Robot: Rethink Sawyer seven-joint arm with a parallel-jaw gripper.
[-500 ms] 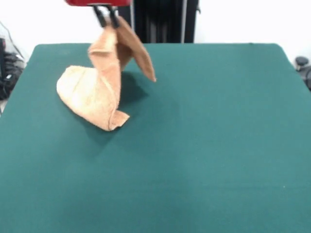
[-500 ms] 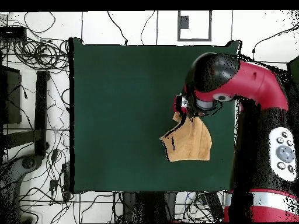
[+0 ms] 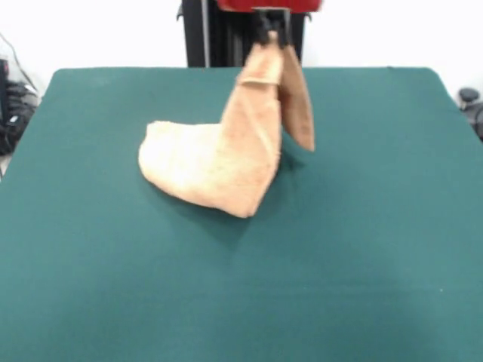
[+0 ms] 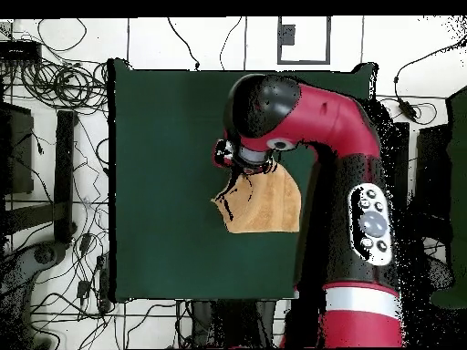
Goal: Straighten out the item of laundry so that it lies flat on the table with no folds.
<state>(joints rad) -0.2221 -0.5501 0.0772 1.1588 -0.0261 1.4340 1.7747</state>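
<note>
The orange-tan towel (image 3: 226,158) hangs by one pinched edge from my gripper (image 3: 272,32) at the top of the front view. Its upper part is lifted into a tall fold, and a flap hangs free on the right. Its lower part still drags on the green table (image 3: 339,249), bunched to the left. The gripper is shut on the towel's top edge. In the overhead view the towel (image 4: 264,205) lies beside the arm's head, which hides the gripper.
The red and black arm (image 4: 328,118) reaches over the table from the pedestal side. Cables and stands (image 4: 55,182) lie on the floor beyond the table's left edge in the overhead view.
My gripper has carried the towel's held edge to the right in the front view, towards the table's middle. The rest of the towel has been dragged along after it.
</note>
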